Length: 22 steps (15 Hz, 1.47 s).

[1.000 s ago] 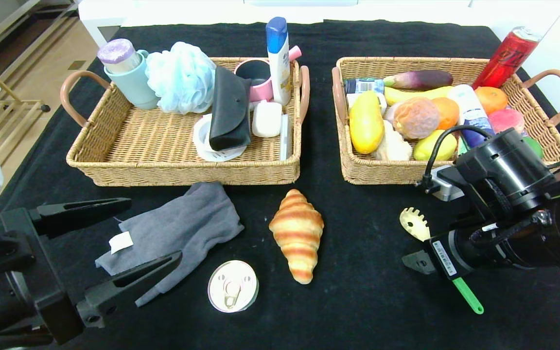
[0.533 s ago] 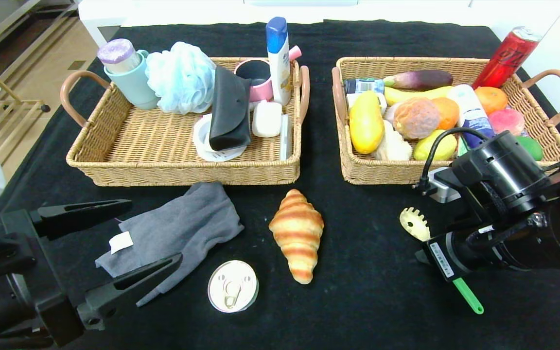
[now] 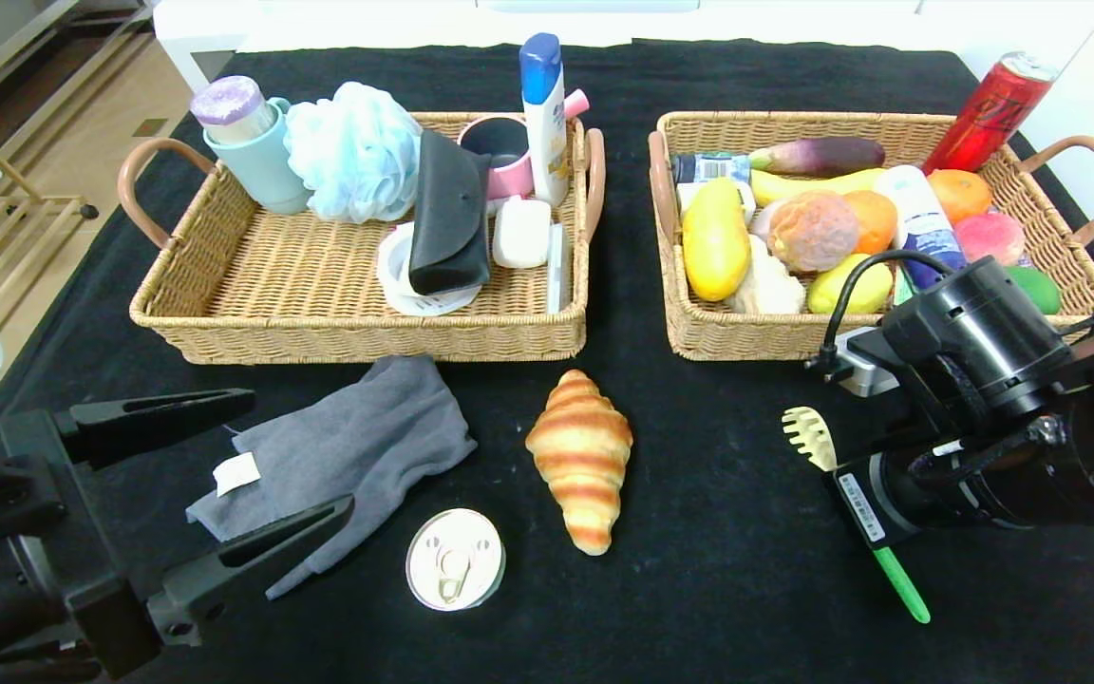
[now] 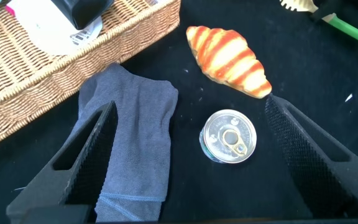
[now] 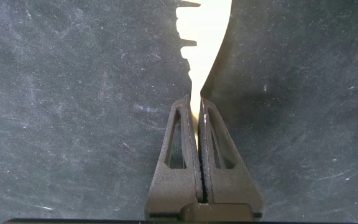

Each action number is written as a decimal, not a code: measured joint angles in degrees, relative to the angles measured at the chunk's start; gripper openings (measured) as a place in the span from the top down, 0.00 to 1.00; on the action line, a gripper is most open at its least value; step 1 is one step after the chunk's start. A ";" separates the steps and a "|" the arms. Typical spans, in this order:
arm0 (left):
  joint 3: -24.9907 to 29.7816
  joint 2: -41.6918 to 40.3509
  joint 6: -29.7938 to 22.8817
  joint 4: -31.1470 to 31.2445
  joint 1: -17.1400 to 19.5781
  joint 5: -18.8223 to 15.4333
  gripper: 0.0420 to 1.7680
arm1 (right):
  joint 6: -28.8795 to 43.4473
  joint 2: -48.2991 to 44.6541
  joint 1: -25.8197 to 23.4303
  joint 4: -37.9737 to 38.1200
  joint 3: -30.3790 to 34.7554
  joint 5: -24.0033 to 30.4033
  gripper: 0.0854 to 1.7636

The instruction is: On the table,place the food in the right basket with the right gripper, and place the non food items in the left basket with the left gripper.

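My right gripper (image 5: 197, 102) is shut on a pasta spoon with a cream toothed head (image 3: 808, 435) and a green handle (image 3: 900, 584), low over the black table in front of the right basket (image 3: 746, 342). The spoon head (image 5: 207, 25) stands on edge beyond the fingertips. My left gripper (image 3: 302, 451) is open, hovering over a grey cloth (image 3: 338, 456) and a pull-tab tin (image 3: 455, 558). In the left wrist view the cloth (image 4: 129, 143) and tin (image 4: 229, 135) lie between the fingers. A croissant (image 3: 582, 456) lies at table centre. The left basket (image 3: 367, 342) holds non-food items.
The right basket is full of fruit, vegetables and a bottle; a red drink can (image 3: 989, 109) leans at its far right corner. The left basket holds a cup, a loofah, a black case, a mug, a shampoo bottle and soap. The croissant (image 4: 229, 53) lies just beyond the tin.
The right gripper has closed on the spoon; its head has turned onto its edge and the green handle has swung slightly left. The left arm has barely moved.
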 joint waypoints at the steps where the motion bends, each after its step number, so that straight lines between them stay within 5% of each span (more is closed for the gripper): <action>1: 0.00 0.00 0.00 -0.01 0.00 0.00 0.03 | 0.02 0.00 0.00 0.00 0.00 0.02 0.97; 11: -0.02 -0.20 0.00 -0.01 0.01 0.00 0.03 | 1.15 -4.30 1.57 0.50 -0.99 0.22 0.97; 19: -0.02 -0.11 -0.07 -0.11 0.04 0.06 0.03 | 2.06 -6.60 14.08 0.13 -9.13 0.18 0.97; 22: -0.05 -0.18 -0.09 -0.11 0.06 0.06 0.03 | 8.07 -4.39 17.26 0.13 -12.90 0.16 0.97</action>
